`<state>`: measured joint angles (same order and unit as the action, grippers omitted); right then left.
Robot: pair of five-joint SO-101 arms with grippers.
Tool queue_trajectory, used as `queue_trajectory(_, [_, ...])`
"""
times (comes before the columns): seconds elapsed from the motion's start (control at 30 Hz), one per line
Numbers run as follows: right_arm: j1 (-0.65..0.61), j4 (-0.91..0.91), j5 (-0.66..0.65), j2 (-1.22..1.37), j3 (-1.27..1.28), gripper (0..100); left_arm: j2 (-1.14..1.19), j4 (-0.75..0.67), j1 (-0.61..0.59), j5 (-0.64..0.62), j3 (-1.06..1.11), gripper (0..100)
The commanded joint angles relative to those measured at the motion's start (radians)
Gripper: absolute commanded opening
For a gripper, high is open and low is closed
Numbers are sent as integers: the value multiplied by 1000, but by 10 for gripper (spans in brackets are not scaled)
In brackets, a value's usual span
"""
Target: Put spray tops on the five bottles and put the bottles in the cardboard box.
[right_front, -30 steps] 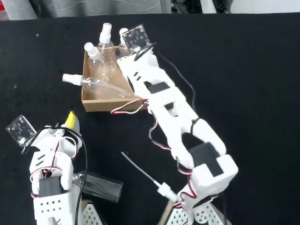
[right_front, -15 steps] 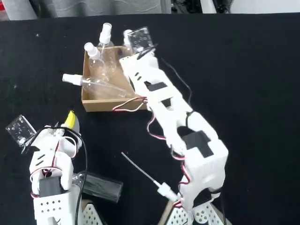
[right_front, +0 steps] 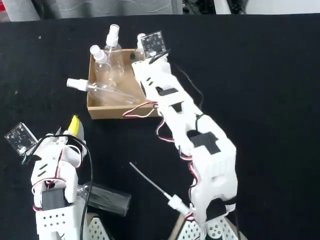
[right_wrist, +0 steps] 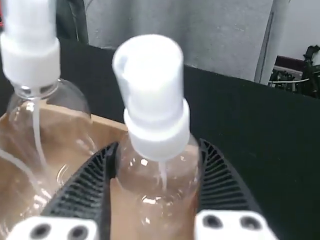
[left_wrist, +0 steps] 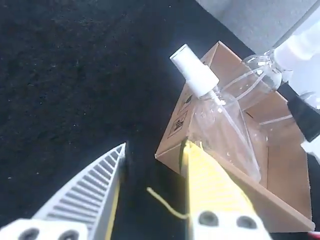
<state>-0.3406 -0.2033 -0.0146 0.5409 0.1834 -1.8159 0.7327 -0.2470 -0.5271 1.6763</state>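
Note:
The cardboard box [right_front: 114, 111] sits at the table's far middle. A clear bottle [right_front: 107, 93] lies in it, its white spray top [right_front: 76, 84] jutting past the rim. Two more topped bottles [right_front: 100, 60] [right_front: 113, 37] stand at the back. My right gripper [right_wrist: 157, 147] is shut on a fourth topped bottle [right_wrist: 152, 165] at the box's far right corner [right_front: 141, 39]. A bottle without a top [right_front: 106, 198] lies by the left arm's base. A loose spray top [right_front: 175, 203] with a long tube lies near the right arm's base. My left gripper [left_wrist: 155, 146] is open, short of the box [left_wrist: 182, 125].
The black cloth table [right_front: 260, 90] has free room to the right of the right arm and to the left of the box. The right arm [right_front: 185, 125] stretches from the front edge across the middle to the box.
The right arm has stretched farther, carrying its bottle a little to the right over the box's far corner. The left arm has barely moved.

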Motion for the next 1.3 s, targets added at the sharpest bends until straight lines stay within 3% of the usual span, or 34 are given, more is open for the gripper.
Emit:
queue_trajectory(0.0, [21,-29,11,12,-84,117,-9,-23,-7,11,24,165])
queue_trajectory(0.5, [20,-29,8,54,-104,119,-9,-18,-7,11,24,166])
queue_trajectory(0.73, [20,-28,9,56,-96,248,-9,-18,-7,11,24,166])
queue_trajectory(1.27, [21,-26,5,15,-62,255,-9,-18,-7,11,24,166])
